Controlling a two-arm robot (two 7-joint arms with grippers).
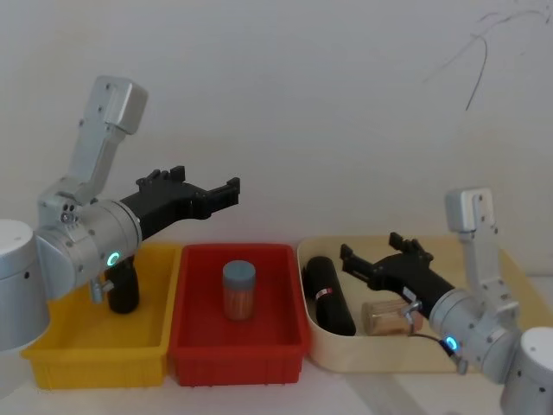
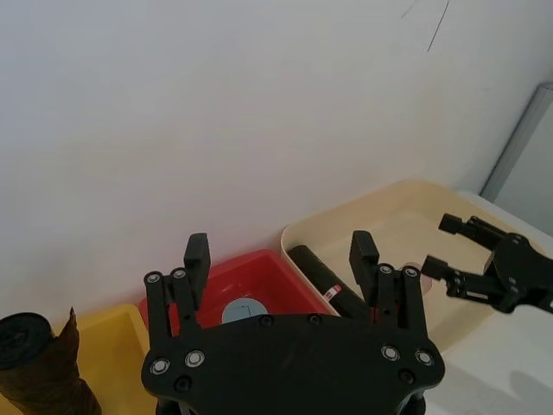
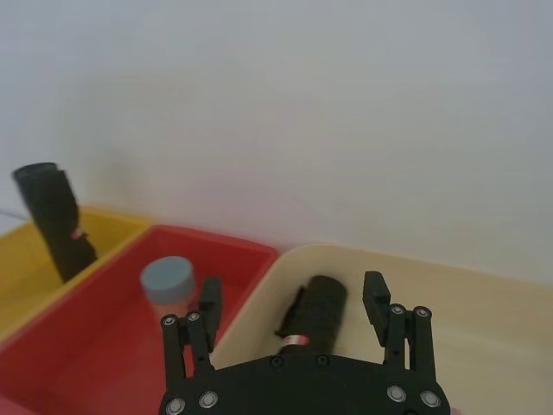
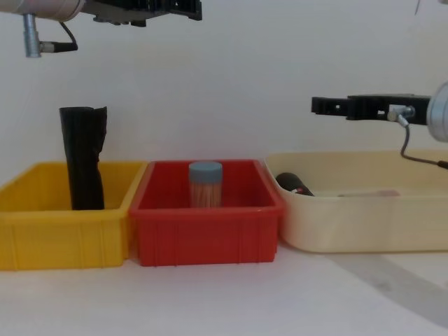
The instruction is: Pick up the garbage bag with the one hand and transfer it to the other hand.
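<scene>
**Rolled bag lies in the cream bin, both grippers empty above**

The garbage bag [image 1: 329,295], a thick black roll with a small red label, lies on its side in the cream bin [image 1: 406,356], against the wall nearest the red bin [image 1: 238,347]. Nothing grips it. A small clear jar [image 1: 384,316] lies just beside it in the same bin.

The other hand [image 1: 349,257], on the right arm with the blue ring, hovers above the cream bin with its fingers spread wide, holding nothing; its wrist view looks down on the roll between the fingertips.

The one hand [image 1: 233,192], on the left arm with the green-teal ring, hangs high over the yellow bin [image 1: 95,354] and the red one, fingers likewise wide apart and empty.

A jar with a grey-blue lid [image 1: 239,290] stands upright in the red bin. A second black roll [image 4: 82,166] with a ragged top stands upright in the yellow bin.
</scene>
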